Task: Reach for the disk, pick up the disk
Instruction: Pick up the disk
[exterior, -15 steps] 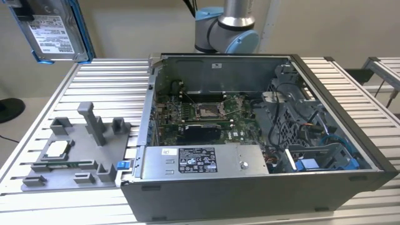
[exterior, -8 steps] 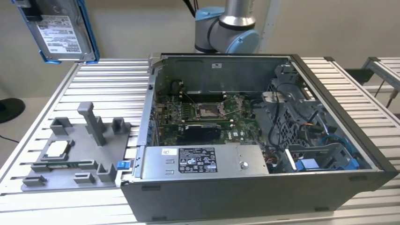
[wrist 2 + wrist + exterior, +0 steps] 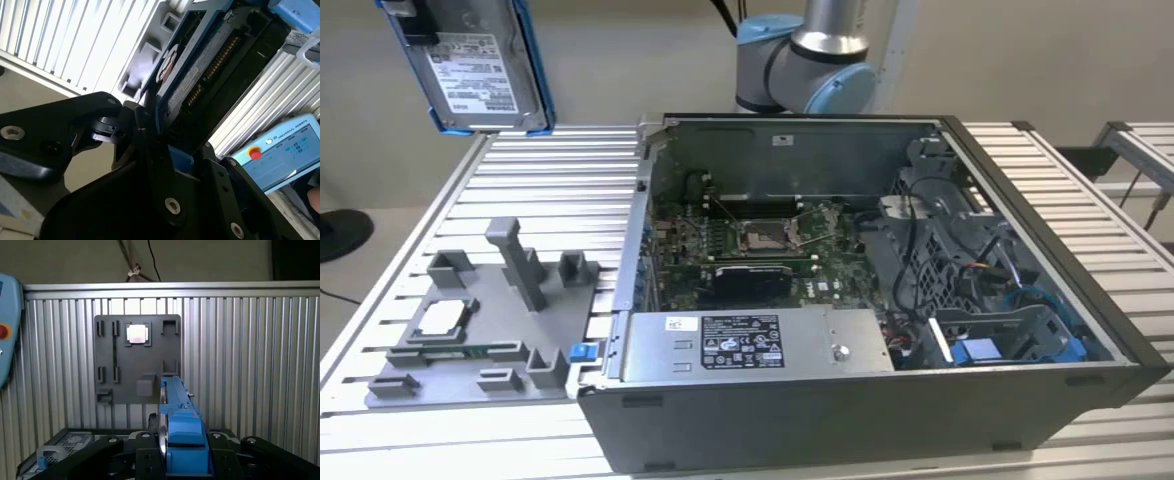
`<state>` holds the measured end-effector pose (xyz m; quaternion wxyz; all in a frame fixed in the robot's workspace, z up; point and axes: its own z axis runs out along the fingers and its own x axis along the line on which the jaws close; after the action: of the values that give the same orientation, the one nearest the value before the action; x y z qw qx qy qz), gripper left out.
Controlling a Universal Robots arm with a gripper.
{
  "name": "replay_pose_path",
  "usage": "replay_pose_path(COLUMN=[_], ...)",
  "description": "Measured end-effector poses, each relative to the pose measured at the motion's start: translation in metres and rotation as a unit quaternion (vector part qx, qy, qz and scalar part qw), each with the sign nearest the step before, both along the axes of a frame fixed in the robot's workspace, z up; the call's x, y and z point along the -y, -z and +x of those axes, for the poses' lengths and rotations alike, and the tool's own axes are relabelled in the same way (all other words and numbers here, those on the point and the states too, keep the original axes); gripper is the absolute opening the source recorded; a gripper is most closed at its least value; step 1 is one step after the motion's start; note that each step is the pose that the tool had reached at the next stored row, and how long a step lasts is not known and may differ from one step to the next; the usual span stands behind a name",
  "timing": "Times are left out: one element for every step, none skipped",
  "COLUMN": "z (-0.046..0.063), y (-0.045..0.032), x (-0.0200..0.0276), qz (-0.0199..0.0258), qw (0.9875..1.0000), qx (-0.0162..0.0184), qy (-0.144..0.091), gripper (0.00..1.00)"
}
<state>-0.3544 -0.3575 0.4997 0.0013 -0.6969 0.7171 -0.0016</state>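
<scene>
The disk (image 3: 478, 65), a silver drive with a white label in a blue bracket, hangs upright in the air high at the exterior view's left, above the table's far corner. A black part of my gripper (image 3: 404, 20) sits against its upper edge. In the first wrist view the disk (image 3: 182, 430) shows edge-on, with my gripper (image 3: 182, 462) shut on it and black fingers (image 3: 147, 460) on either side. In the second wrist view the disk (image 3: 195, 75) rises out of my gripper (image 3: 170, 150), its connector edge showing.
An open computer case (image 3: 1107, 330) stands on the slatted aluminium table (image 3: 520, 190), with a grey labelled power-supply box (image 3: 747, 345) inside. A grey fixture plate (image 3: 494, 340) beside it carries a small square chip (image 3: 440, 318). The arm's base (image 3: 807, 60) rises behind the case.
</scene>
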Motion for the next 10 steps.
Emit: replay_pose_path(z=[0.002, 0.005, 0.007, 0.01, 0.012, 0.014, 0.017, 0.019, 0.022, 0.024], y=[0.0, 0.0, 0.0, -0.0001, 0.0, 0.0, 0.0, 0.0, 0.0, 0.0], x=[0.0, 0.0, 0.0, 0.0, 0.0, 0.0, 0.0, 0.0, 0.0, 0.0], qz=[0.0, 0.0, 0.0, 0.0, 0.0, 0.0, 0.0, 0.0, 0.0, 0.0], qw=[1.0, 1.0, 1.0, 1.0, 1.0, 1.0, 1.0, 1.0, 1.0, 1.0], qx=[0.0, 0.0, 0.0, 0.0, 0.0, 0.0, 0.0, 0.0, 0.0, 0.0], qy=[0.0, 0.0, 0.0, 0.0, 0.0, 0.0, 0.0, 0.0, 0.0, 0.0], gripper=[0.0, 0.0, 0.0, 0.0, 0.0, 0.0, 0.0, 0.0, 0.0, 0.0])
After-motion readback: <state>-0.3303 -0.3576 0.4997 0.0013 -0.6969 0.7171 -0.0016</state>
